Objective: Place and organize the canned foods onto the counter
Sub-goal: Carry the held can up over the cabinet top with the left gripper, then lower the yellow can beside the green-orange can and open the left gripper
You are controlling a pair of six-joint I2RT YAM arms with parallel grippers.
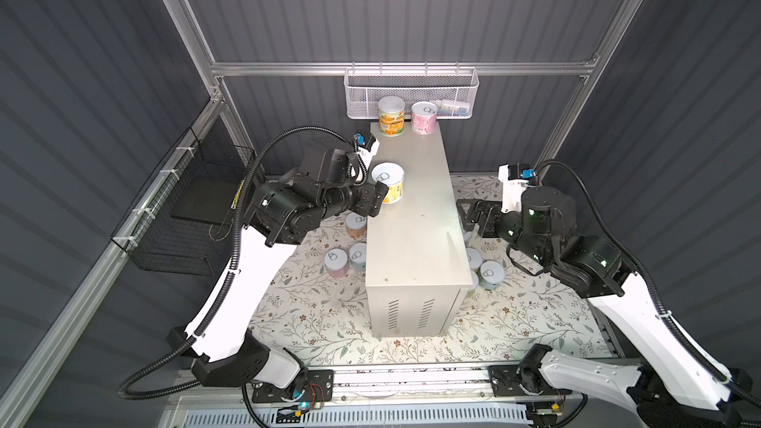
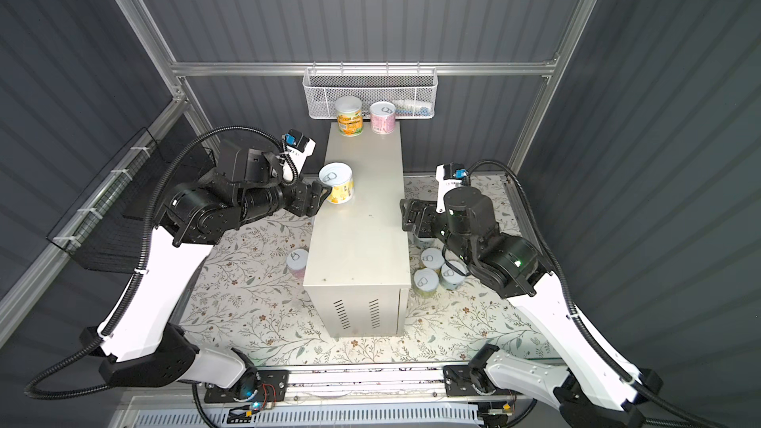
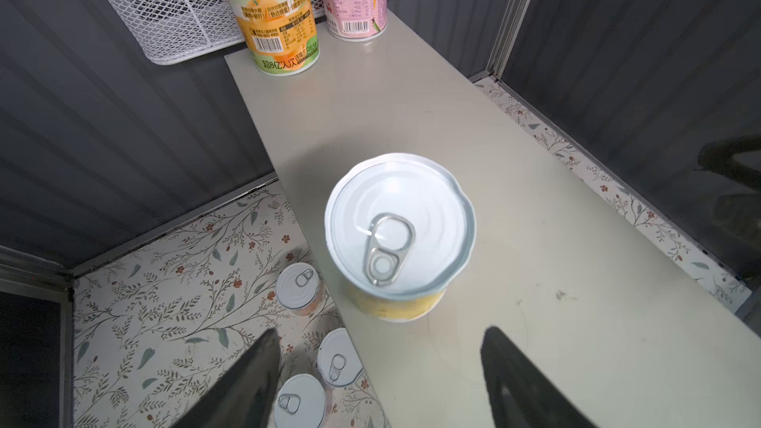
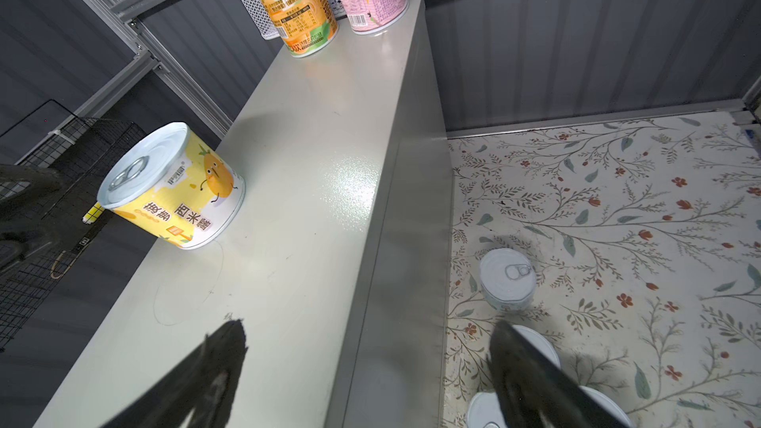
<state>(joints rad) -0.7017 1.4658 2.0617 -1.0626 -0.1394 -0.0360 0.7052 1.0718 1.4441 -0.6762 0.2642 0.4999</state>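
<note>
left tool (image 3: 381,333) open, empty, beside yellow can (image 3: 399,232)

Ribbed dark grey walls (image 1: 412,6) back an aluminium frame (image 1: 288,69), and the floor (image 1: 321,323) bears a pale floral print. A white mesh basket (image 1: 362,96) hangs behind, a black wire basket (image 1: 185,236) at left.

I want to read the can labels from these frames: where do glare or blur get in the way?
Right wrist view: a glare patch on the off-white metal cabinet top; the black right fingers are out of focus. Left wrist view: the short yellow-labelled can has a washed-bright lid and a soft label; the left fingers blur. Both top views: evenly lit, label print too small to read.
</note>
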